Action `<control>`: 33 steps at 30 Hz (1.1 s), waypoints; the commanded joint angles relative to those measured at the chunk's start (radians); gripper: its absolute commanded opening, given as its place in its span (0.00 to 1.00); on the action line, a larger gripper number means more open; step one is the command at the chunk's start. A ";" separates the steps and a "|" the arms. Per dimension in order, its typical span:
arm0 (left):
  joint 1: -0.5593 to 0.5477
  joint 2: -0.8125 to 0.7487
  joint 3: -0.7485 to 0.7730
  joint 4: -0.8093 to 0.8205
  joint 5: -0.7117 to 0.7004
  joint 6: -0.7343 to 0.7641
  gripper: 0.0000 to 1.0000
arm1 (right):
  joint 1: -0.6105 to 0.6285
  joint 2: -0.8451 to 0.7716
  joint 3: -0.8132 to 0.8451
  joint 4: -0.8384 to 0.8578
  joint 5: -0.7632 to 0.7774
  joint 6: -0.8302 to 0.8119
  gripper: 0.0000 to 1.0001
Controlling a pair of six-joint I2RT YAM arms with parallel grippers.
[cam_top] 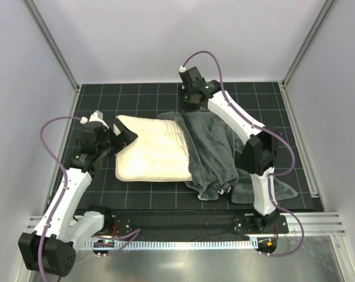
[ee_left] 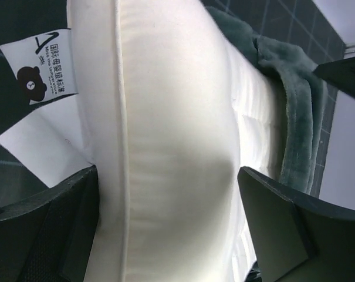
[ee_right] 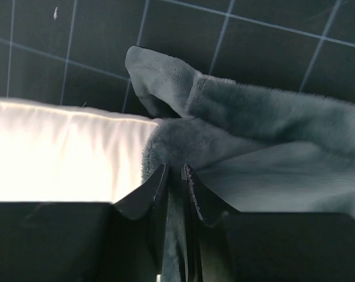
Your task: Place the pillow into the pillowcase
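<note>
**Pillow partway in, pillowcase lies to the right**

Nearest us, the left gripper (cam_top: 125,135) stands wide apart, astride the bare left end of the pillow (cam_top: 154,155); whether it presses, we cannot tell. The pillow's long axis runs left to right, its right end under the pillowcase (cam_top: 215,147), so we judge the push goes rightward. Farther back, the right gripper (ee_right: 176,171) is almost together, nipping the grey plush hem.

Black gridded table (cam_top: 136,197): pillow (cam_top: 154,155) with its left end raised, pillowcase (cam_top: 215,153) draped over its right end.
</note>
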State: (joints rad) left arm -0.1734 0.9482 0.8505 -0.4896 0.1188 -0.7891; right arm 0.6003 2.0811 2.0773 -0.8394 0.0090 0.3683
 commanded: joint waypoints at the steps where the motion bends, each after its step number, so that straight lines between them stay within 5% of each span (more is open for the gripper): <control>1: -0.009 -0.009 -0.077 0.005 -0.033 -0.030 0.98 | 0.024 -0.033 0.006 0.014 0.065 -0.028 0.30; 7: -0.008 0.075 -0.157 0.057 -0.036 -0.035 1.00 | 0.055 -0.049 -0.040 0.036 0.143 -0.081 0.65; 14: -0.009 0.126 -0.231 0.158 -0.033 -0.056 0.99 | 0.110 0.063 0.047 -0.044 0.296 -0.137 0.72; 16: -0.008 0.129 -0.248 0.187 -0.031 -0.055 0.87 | 0.115 0.108 0.063 -0.058 0.347 -0.137 0.72; 24: -0.008 0.106 -0.269 0.217 -0.030 -0.047 0.25 | 0.125 0.180 0.027 -0.044 0.388 -0.117 0.62; 26: -0.009 0.093 -0.266 0.209 -0.027 -0.041 0.15 | 0.127 0.194 0.038 -0.049 0.388 -0.111 0.46; 27: -0.009 0.077 -0.263 0.201 -0.024 -0.039 0.04 | 0.128 0.198 0.064 -0.062 0.356 -0.106 0.25; 30: -0.008 0.040 -0.260 0.195 0.011 -0.032 0.00 | 0.147 0.186 0.089 -0.037 0.242 -0.118 0.04; 33: -0.009 -0.021 -0.242 0.197 0.080 -0.025 0.00 | 0.193 0.145 0.098 0.006 0.146 -0.132 0.04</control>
State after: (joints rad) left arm -0.1814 0.9966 0.5808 -0.3389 0.1196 -0.8295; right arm 0.7383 2.2971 2.1288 -0.8749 0.2840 0.2562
